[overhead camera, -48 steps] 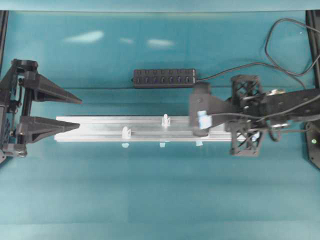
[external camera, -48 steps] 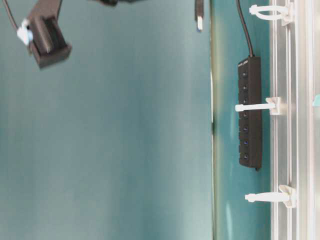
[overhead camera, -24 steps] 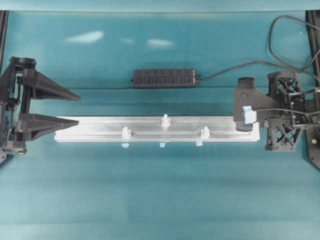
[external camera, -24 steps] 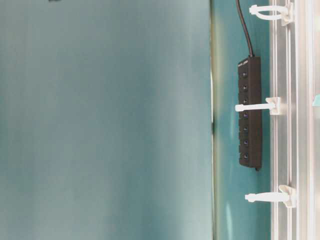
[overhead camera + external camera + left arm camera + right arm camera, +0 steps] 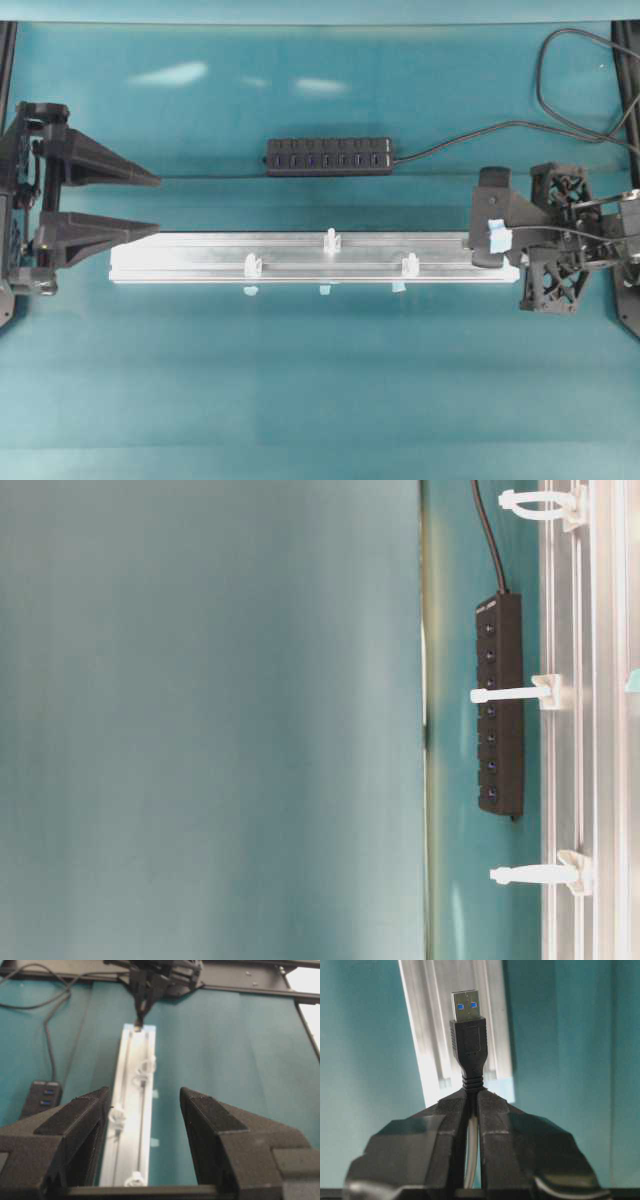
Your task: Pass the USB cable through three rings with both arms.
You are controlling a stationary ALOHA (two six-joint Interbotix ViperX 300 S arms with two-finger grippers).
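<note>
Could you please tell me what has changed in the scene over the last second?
The right pincer, shut on the USB cable throughout, drew back along the aluminium rail from over the rightmost ring to the rail's right end, uncovering that ring and leaving the table-level view. The open left pincer shifted slightly. The rail, the three rings and the hub stayed put.

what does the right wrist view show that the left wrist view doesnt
Only the right wrist view shows the USB plug close up, clamped in the shut right tool, blue contacts visible. Only the left wrist view shows the three rings along the rail, the hub and the open left tool. Both show the aluminium rail on the teal table.
</note>
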